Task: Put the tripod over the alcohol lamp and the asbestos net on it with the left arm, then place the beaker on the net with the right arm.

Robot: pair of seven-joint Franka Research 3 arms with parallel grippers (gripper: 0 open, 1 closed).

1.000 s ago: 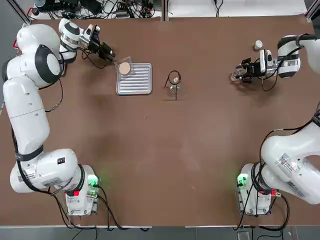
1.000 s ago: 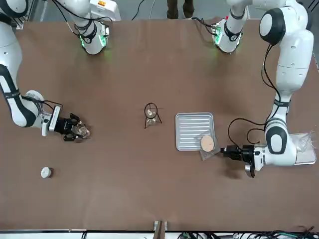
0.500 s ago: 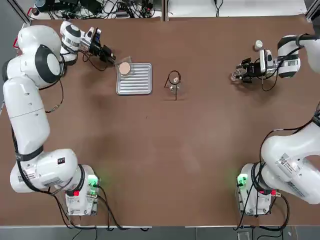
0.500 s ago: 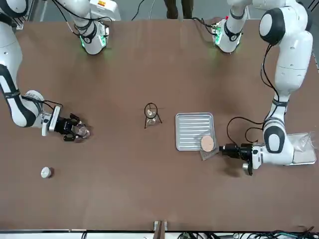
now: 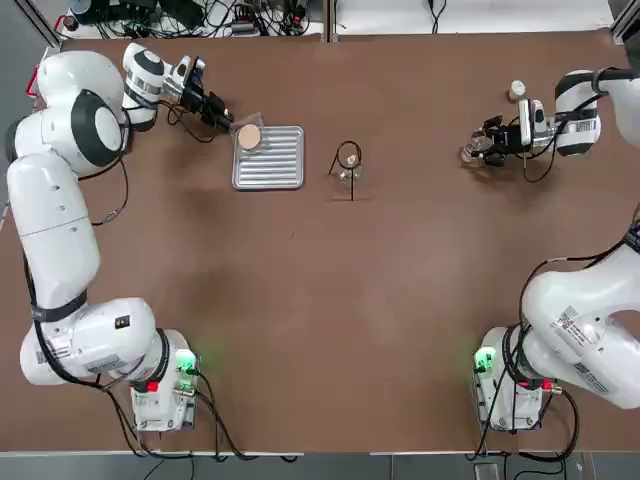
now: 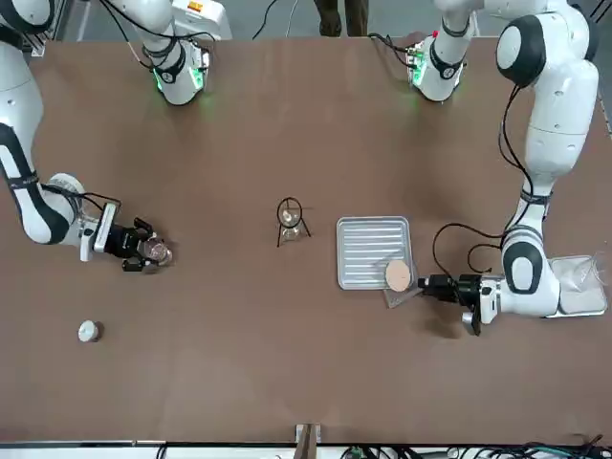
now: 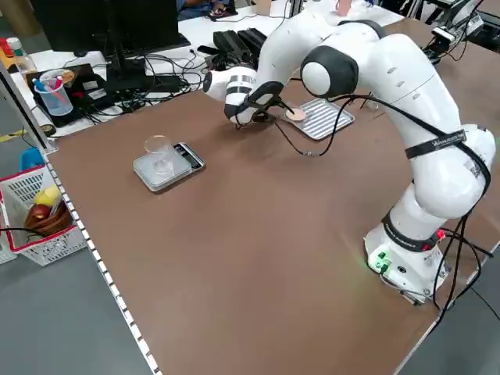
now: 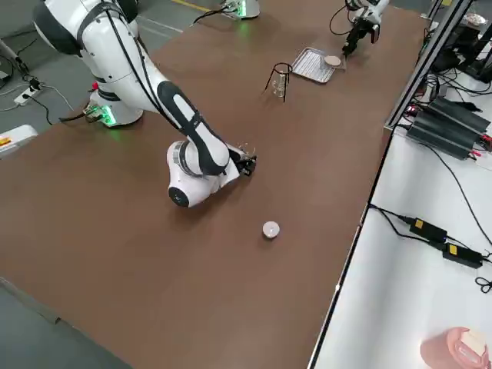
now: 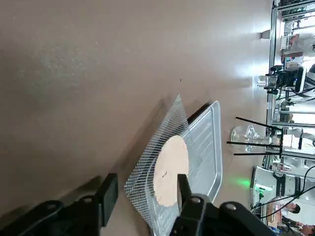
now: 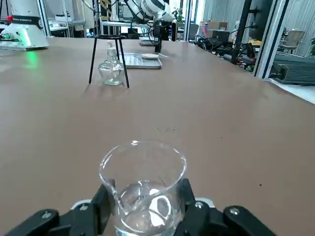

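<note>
The tripod point(image 5: 348, 156) stands mid-table over the alcohol lamp point(image 5: 348, 176); the right wrist view shows both, the tripod point(image 10: 108, 58) and the lamp point(image 10: 111, 72). The asbestos net point(image 5: 248, 135) leans tilted on the far left corner of a ribbed tray point(image 5: 270, 165). My left gripper point(image 5: 216, 114) is low at the net's outer edge. In the left wrist view, the left gripper point(image 9: 145, 186) is open with a finger on either side of the net point(image 9: 170, 169). At the far right, my right gripper point(image 5: 486, 146) is shut on the beaker point(image 10: 142, 189), which rests on the table.
A small white capped bottle point(image 5: 516, 90) stands behind the right gripper. A grey scale with a glass dish point(image 7: 166, 164) sits beyond the left arm near the table's left edge. The brown table point(image 5: 330, 300) lies bare between the arms' bases.
The left gripper has edged closer to the net and its fingers have narrowed a little. The right gripper and the beaker have not moved.
</note>
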